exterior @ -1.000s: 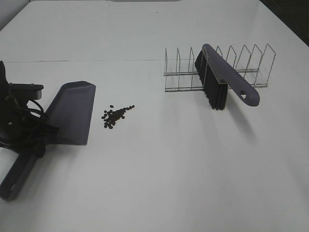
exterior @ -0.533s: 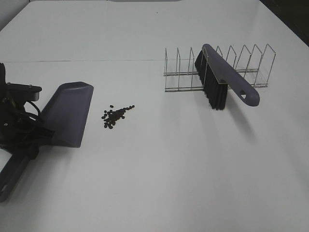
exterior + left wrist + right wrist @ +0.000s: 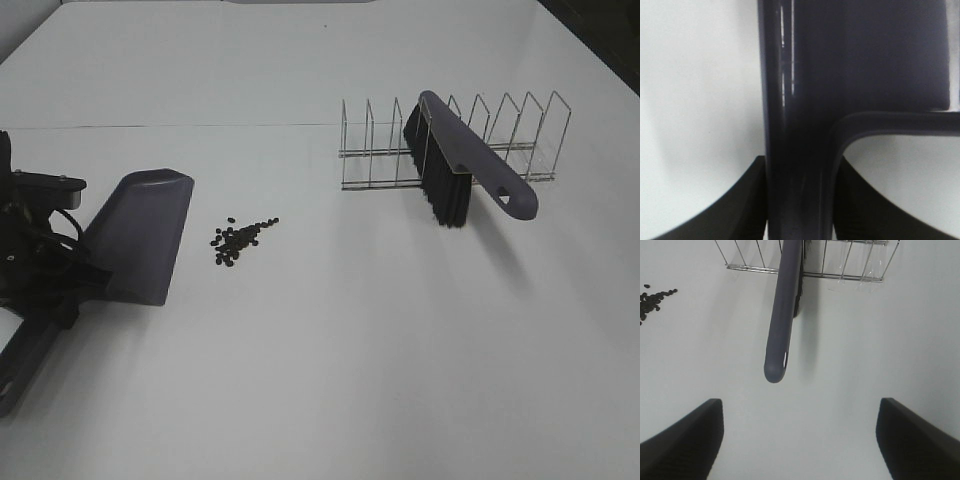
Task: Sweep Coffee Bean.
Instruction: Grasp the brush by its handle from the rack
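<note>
A small pile of dark coffee beans (image 3: 238, 240) lies on the white table, just right of the grey-purple dustpan (image 3: 140, 235). My left gripper (image 3: 60, 290) is shut on the dustpan's handle (image 3: 795, 125), with the pan's mouth facing the beans and a small gap between them. The grey-purple brush (image 3: 460, 165) rests tilted in a wire rack (image 3: 520, 125), handle pointing toward the table's front right. In the right wrist view my right gripper (image 3: 800, 440) is open and empty, short of the brush handle's end (image 3: 776, 367); the beans (image 3: 652, 299) show at that view's edge.
The wire rack (image 3: 850, 265) stands at the back right with several upright dividers. A thin seam line crosses the white table (image 3: 330, 350) behind the dustpan. Dark floor shows past the table's far right corner.
The left gripper pulled the dustpan a little to the left, away from the beans, widening the gap; it has been almost still for the last half second. Beans and brush have not moved.
</note>
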